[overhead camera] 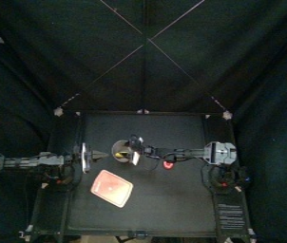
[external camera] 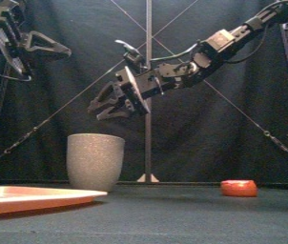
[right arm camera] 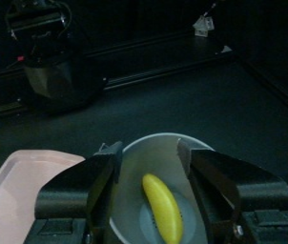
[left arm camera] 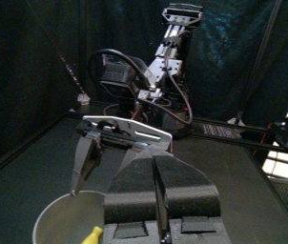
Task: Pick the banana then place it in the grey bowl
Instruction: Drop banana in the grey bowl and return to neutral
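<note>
The tall grey speckled cup (external camera: 95, 160) stands left of the table's middle. Inside it lies the yellow banana (right arm camera: 163, 210), and a yellow tip of the banana (left arm camera: 93, 233) shows over the rim in the left wrist view. My right gripper (external camera: 113, 107) hangs just above the cup's mouth (overhead camera: 122, 149), reaching in from the right. Its jaws stand open on either side of the banana without touching it (right arm camera: 147, 152). My left gripper (overhead camera: 83, 157) rests at the table's left edge, jaws together (left arm camera: 159, 191), holding nothing.
A flat pink tray (overhead camera: 110, 188) lies in front of the cup, toward the front left (external camera: 32, 198). A small red toy (overhead camera: 169, 166) sits on the table right of the cup (external camera: 238, 188).
</note>
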### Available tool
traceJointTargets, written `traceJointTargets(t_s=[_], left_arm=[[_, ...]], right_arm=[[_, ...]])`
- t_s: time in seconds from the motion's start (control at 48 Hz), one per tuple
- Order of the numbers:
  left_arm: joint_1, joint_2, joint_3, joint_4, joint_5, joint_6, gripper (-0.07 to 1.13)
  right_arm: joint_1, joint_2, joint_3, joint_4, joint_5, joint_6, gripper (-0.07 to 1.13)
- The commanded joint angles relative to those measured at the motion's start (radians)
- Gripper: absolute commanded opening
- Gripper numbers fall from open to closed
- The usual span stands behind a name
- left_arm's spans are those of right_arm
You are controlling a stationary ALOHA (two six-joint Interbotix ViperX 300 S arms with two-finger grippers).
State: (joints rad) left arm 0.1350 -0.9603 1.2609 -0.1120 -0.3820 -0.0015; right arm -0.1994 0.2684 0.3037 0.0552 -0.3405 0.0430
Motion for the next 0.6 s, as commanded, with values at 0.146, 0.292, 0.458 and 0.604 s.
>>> traceJointTargets(t_s=[0.146, 0.292, 0.458, 0.604], left_arm=[[0.003, 0.0, -0.011, 0.0, -0.008, 0.0, -0.01], [-0.003, 0.0, -0.002, 0.0, -0.006, -0.003, -0.01], [-0.003, 0.0, 0.011, 0.0, -0.006, -0.002, -0.01], [0.0, 0.0, 0.011, 0.0, -0.008, 0.002, -0.01]], right_arm=[[0.063, -0.249, 0.164, 0.0, -0.072, 0.0, 0.85], [0.12, -0.407, 0.325, 0.006, -0.147, 0.0, 0.85], [0.161, -0.532, 0.488, 0.026, -0.253, -0.002, 0.85], [0.173, -0.591, 0.588, 0.048, -0.319, -0.002, 0.85]])
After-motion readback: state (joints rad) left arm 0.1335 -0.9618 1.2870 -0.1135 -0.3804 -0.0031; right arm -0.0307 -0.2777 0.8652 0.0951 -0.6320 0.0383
